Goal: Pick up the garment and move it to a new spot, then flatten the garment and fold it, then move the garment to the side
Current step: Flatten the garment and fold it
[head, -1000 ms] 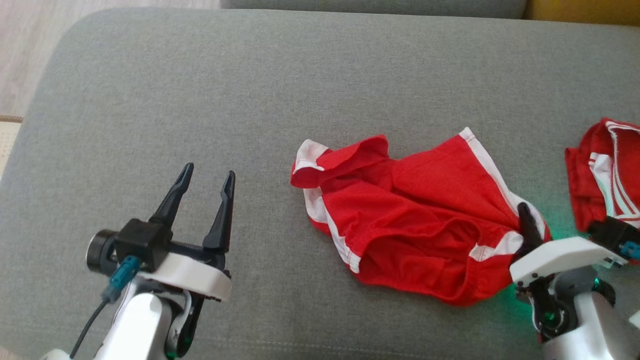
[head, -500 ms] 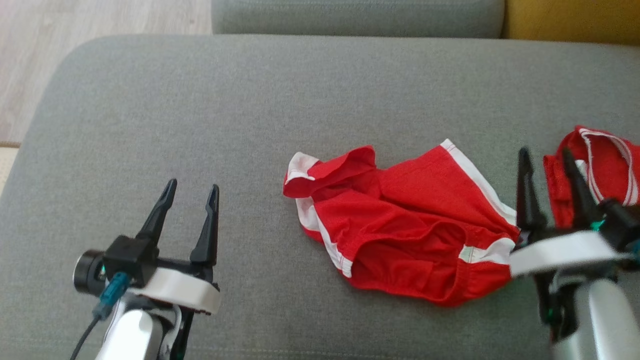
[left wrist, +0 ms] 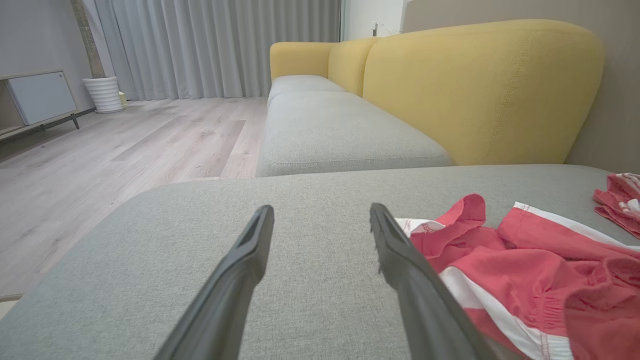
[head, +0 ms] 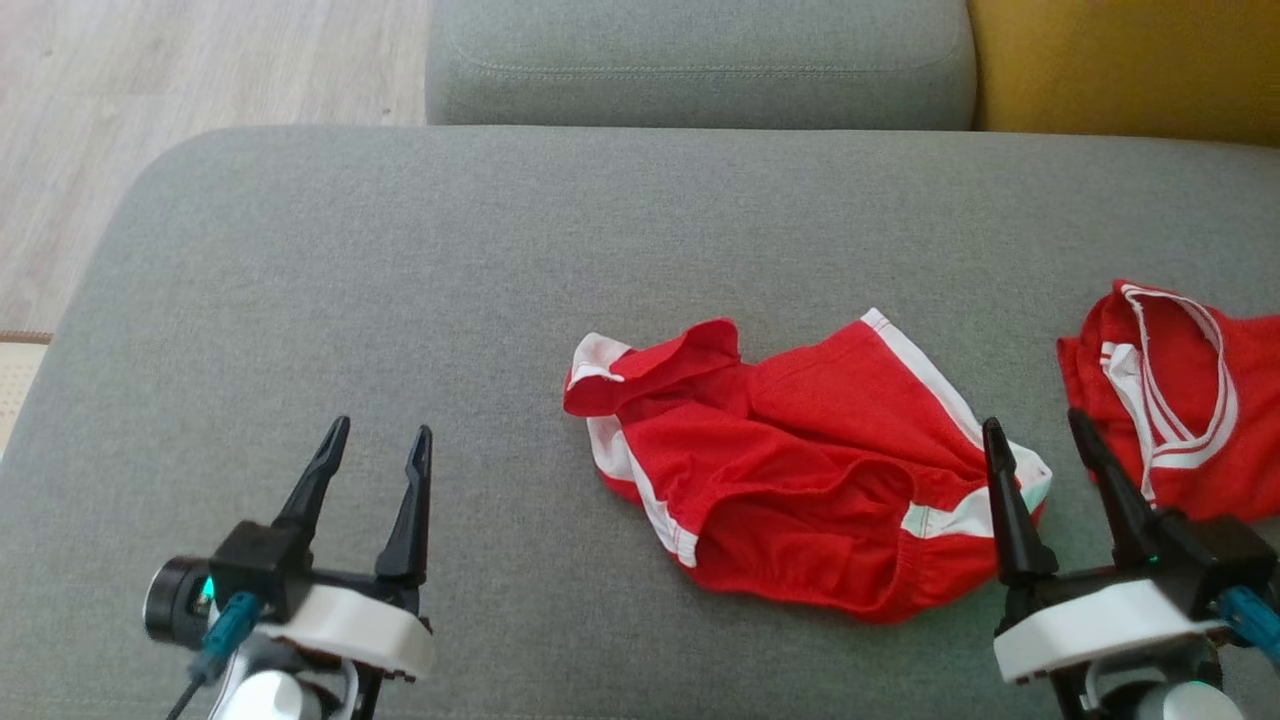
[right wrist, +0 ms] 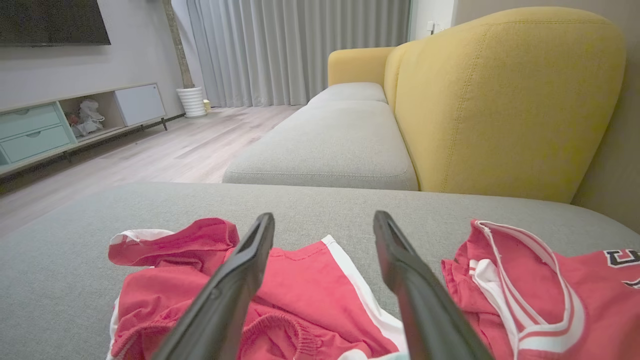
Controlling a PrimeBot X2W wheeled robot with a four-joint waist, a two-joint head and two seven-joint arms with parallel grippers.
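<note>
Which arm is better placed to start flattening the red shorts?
Probably right: the right fingers, open, sit at a corner of the red shorts; the left fingers stand apart over bare cushion.

The shorts lie on the seat cushion, right of its middle. The jersey lies on the same cushion further right, apart from the shorts. The left claw hangs over bare cushion, well left of the shorts. The right claw is at the near side, between shorts and jersey. Behind lies a second cushion, with the backrest to its right and the floor to its left.
</note>
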